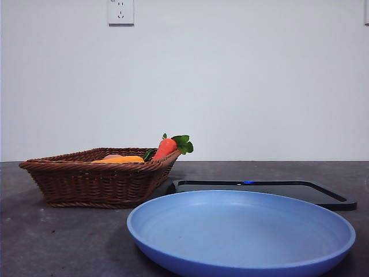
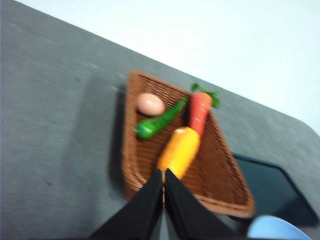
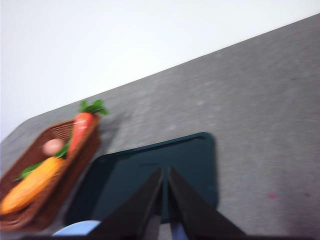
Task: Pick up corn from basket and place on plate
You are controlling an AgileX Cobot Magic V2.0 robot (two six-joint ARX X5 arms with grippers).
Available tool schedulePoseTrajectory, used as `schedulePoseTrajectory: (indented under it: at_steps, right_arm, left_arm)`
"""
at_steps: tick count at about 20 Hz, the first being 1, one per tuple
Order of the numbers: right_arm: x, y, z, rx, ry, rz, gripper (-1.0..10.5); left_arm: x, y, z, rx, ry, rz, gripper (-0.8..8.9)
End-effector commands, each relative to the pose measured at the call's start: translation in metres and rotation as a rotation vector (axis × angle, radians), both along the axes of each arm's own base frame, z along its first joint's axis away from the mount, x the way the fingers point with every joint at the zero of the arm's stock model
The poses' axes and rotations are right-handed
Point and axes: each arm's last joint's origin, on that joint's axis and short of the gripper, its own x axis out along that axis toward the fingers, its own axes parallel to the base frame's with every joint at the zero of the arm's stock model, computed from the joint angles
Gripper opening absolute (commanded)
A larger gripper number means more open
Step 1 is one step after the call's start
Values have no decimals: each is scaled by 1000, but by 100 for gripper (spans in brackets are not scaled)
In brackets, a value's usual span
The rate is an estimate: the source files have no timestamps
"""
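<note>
The corn (image 2: 180, 152) is an orange-yellow cob lying in the brown wicker basket (image 2: 225, 177); only its top shows over the basket rim in the front view (image 1: 122, 159). The basket (image 1: 75, 179) stands at the left of the table. The light-blue plate (image 1: 242, 231) sits near and large at the front. My left gripper (image 2: 163, 172) is held shut and high on the near side of the basket, its tips in line with the corn's near end. My right gripper (image 3: 165, 171) is shut, held high on the near side of the black tray (image 3: 150, 175). The right wrist view also shows the corn (image 3: 30, 186).
In the basket lie a red-orange carrot with green leaves (image 1: 168, 146), a green pepper (image 2: 157, 122) and a small pinkish-tan round item (image 2: 150, 104). A flat black tray (image 1: 323, 193) lies behind the plate. A wall socket (image 1: 120, 11) is on the white wall.
</note>
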Motion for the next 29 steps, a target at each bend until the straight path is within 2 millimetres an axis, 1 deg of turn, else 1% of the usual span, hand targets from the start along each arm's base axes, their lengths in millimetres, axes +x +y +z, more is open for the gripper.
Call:
schedulePoseTrajectory:
  at_steps: [1, 3, 7, 12, 15, 19, 21, 24, 27, 28, 29]
  right_arm:
    - [0, 2, 19, 1, -6, 58, 2]
    - [3, 4, 31, -16, 19, 118, 2]
    - [10, 8, 49, -69, 99, 234, 2]
    - [21, 16, 65, -171, 216, 379, 2]
    - [27, 22, 72, -219, 272, 465, 2]
    - [35, 33, 77, -280, 324, 546, 2]
    - [39, 39, 74, -313, 360, 564, 2]
    - [43, 46, 69, -344, 400, 583, 2]
    - [45, 48, 68, -346, 408, 591, 8]
    - [44, 48, 68, -343, 410, 590, 48]
    - [44, 48, 68, -338, 413, 587, 121]
  left_arm:
    - [3, -2, 19, -14, 16, -67, 6]
    - [6, -3, 31, 5, 47, -122, 6]
    - [13, -5, 51, 61, 105, -220, 6]
    - [20, -9, 74, 131, 177, -327, 6]
    - [23, -13, 81, 159, 208, -375, 6]
    - [27, -19, 82, 179, 230, -438, 6]
    - [28, -23, 80, 190, 252, -472, 6]
    - [29, -25, 79, 212, 252, -471, 6]
    - [29, -25, 79, 214, 247, -471, 9]
    - [29, -25, 79, 214, 247, -471, 34]
    - [29, -25, 79, 213, 247, -471, 105]
